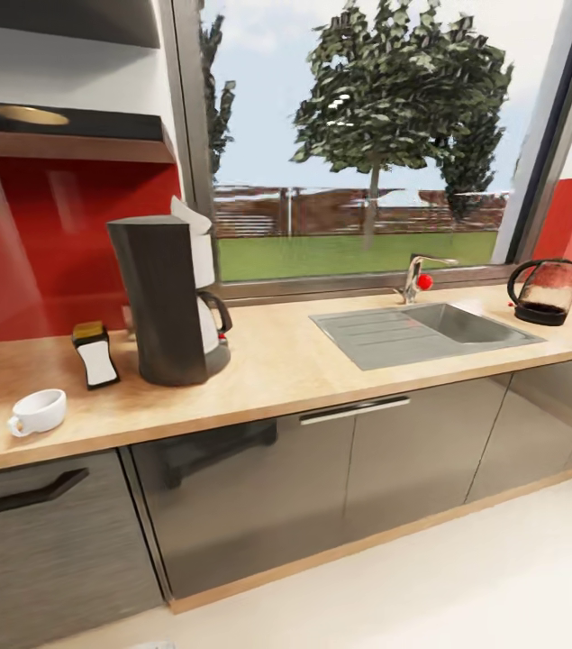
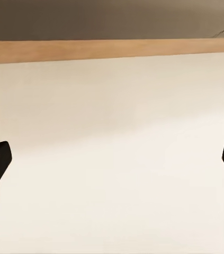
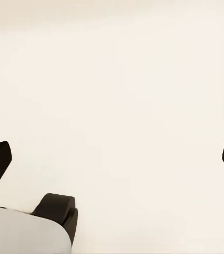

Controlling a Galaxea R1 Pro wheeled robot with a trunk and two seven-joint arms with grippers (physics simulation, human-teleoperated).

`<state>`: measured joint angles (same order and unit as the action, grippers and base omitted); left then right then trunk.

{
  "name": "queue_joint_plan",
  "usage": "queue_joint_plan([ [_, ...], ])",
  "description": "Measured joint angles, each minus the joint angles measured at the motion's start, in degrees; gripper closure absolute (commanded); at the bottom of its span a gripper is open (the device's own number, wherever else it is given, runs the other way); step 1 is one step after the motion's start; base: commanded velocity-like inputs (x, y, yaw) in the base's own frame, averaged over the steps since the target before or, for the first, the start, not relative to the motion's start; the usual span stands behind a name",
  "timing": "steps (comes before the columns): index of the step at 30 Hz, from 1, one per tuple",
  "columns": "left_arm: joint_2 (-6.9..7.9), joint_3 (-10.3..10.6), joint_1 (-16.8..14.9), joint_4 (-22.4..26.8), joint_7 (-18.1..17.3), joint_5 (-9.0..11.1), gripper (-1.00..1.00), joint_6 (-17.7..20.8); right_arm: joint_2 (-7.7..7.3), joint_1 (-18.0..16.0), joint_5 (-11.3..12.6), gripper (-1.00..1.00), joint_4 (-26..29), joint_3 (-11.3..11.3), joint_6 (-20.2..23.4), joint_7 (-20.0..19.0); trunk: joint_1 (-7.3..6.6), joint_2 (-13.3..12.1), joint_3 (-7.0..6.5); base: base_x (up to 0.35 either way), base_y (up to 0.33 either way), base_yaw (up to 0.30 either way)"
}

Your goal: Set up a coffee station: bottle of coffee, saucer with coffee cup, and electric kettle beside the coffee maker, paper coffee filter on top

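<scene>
Kettle next: electric kettle (image 1: 545,290) sits at the far right end of the kitchen countertop (image 1: 304,361), past the sink (image 1: 425,332), well apart from the coffee maker (image 1: 170,297).

Filter (image 1: 191,216) looks already on top of the coffee maker; bottle of coffee (image 1: 95,354) just beside it; coffee cup (image 1: 38,412) near the front-left edge, no saucer under it. My read: roll right, grab the kettle by its black handle, keep it level, set it on the free worktop between maker and sink. Left gripper (image 2: 112,161) and right gripper (image 3: 112,161) both spread wide, empty, over bare floor.
</scene>
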<state>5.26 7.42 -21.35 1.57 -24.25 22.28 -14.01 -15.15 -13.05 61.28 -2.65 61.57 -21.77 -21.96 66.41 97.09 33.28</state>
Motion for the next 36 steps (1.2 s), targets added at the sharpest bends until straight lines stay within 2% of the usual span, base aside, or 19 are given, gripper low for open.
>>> queue_joint_plan([
  [14,0.0,0.0,0.0,0.0,0.0,0.0,-1.0,0.0,-0.01,0.0,0.0,-1.0,0.0,0.0,0.0,0.0,0.01,0.0,0.0,0.007,-0.018,-0.254],
  [24,0.0,0.0,0.0,0.0,0.0,0.0,-1.0,0.0,0.0,0.0,0.0,-1.0,0.0,0.0,0.0,0.1,-0.01,0.0,0.0,0.201,-0.164,-0.061],
  [36,0.07,0.0,0.0,0.0,0.0,0.0,-1.0,0.0,-0.01,0.0,0.0,-1.0,0.0,0.0,0.0,0.1,0.01,0.0,0.0,0.101,-0.078,-0.251],
])
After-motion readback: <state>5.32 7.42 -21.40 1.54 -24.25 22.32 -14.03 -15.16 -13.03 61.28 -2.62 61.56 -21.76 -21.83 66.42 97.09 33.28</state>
